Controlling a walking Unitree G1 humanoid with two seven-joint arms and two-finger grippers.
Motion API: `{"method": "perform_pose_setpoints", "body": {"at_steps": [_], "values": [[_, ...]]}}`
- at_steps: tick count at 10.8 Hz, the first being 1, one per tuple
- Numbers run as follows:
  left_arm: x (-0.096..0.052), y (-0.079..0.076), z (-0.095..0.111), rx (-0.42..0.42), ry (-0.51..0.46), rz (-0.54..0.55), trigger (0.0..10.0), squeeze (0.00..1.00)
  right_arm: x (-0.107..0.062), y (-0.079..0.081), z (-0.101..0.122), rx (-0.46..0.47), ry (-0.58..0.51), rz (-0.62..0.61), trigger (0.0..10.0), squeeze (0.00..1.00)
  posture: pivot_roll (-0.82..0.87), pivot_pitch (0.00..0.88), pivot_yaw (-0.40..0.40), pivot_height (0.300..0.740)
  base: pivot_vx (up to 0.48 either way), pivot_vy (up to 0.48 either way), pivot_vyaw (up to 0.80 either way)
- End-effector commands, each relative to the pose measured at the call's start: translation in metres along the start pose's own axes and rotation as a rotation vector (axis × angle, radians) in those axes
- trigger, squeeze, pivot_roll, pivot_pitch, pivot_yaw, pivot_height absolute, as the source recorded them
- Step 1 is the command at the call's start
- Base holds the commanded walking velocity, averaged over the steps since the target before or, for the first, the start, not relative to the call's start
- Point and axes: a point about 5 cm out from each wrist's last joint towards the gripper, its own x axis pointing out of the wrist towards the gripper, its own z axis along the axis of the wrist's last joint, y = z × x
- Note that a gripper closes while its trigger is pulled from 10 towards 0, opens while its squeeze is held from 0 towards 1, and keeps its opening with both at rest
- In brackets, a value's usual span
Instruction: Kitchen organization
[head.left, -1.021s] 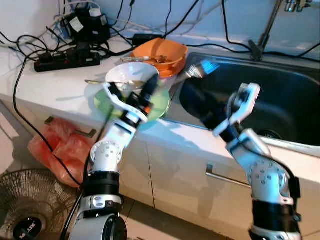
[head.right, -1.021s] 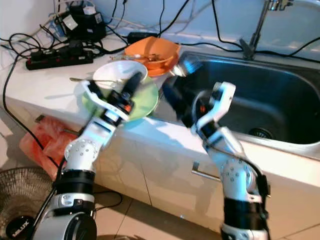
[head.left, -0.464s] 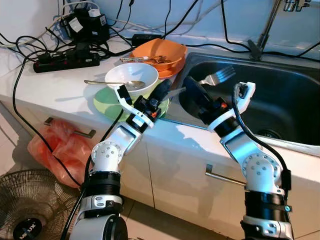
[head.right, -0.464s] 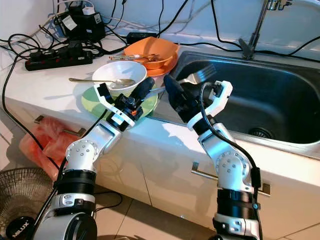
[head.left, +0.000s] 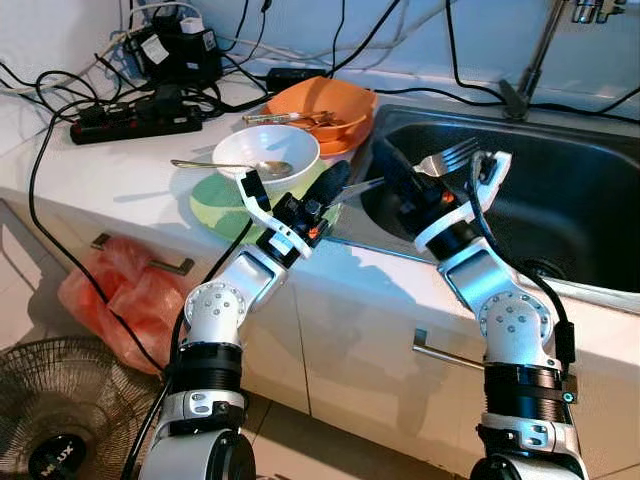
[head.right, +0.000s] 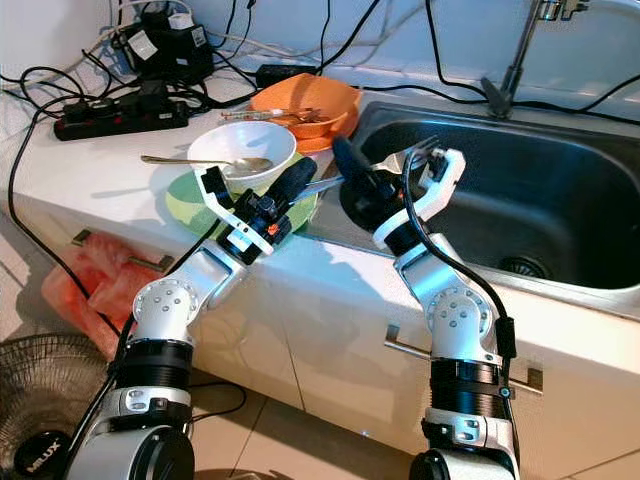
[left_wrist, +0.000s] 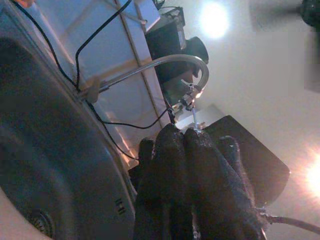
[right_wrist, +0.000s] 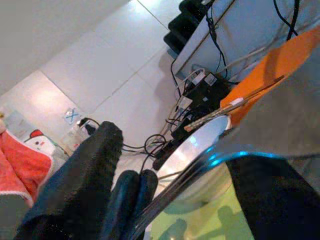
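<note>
Now the right gripper (head.left: 405, 190) is open, with a fork (head.left: 425, 166) between its fingers, tines up over the sink (head.left: 590, 190) edge. Beside it, the left gripper (head.left: 325, 190) is holding the fork's handle end, just past the bowl (head.left: 265, 152) and green plate (head.left: 215, 205) on the table (head.left: 120, 170).

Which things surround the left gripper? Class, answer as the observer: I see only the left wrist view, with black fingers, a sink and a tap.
Observer: The right gripper is open around a fork over the sink, tines up.
Operator: Where does its handle point?
Observer: Toward the left gripper. The handle's end meets its fingertips, and they clamp it.
Operator: What lies behind that gripper?
Observer: A white bowl with a spoon in it stands on a green plate.
</note>
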Motion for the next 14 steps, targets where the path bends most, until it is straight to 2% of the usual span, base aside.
{"method": "perform_pose_setpoints", "body": {"at_steps": [1,11,12,13,14], "values": [[0.002,-0.005,-0.001,0.005,0.012,-0.028,0.0,0.0,0.005,0.004,0.006,-0.009,-0.025,0.021,0.0,0.0,0.02,0.002,0.086,0.74,0.0,0.0,0.0],[0.002,-0.003,-0.008,0.005,0.063,-0.015,0.0,0.0,0.006,-0.007,0.008,-0.005,-0.07,-0.041,0.0,0.0,0.02,0.007,0.095,0.74,0.0,0.0,0.0],[0.002,0.002,-0.005,0.03,0.04,0.033,8.4,0.0,0.007,-0.008,0.01,-0.007,-0.081,-0.056,0.0,0.0,0.02,0.011,0.093,0.74,0.0,0.0,0.0],[0.002,0.004,-0.004,0.031,0.031,0.044,8.4,0.0,0.007,-0.009,0.011,-0.007,-0.083,-0.058,0.0,0.0,0.02,0.011,0.093,0.74,0.0,0.0,0.0],[0.0,0.007,-0.001,0.039,0.007,0.074,10.0,0.0,0.007,-0.009,0.011,-0.008,-0.085,-0.064,0.0,0.0,0.02,0.015,0.089,0.74,0.0,0.0,0.0]]}}
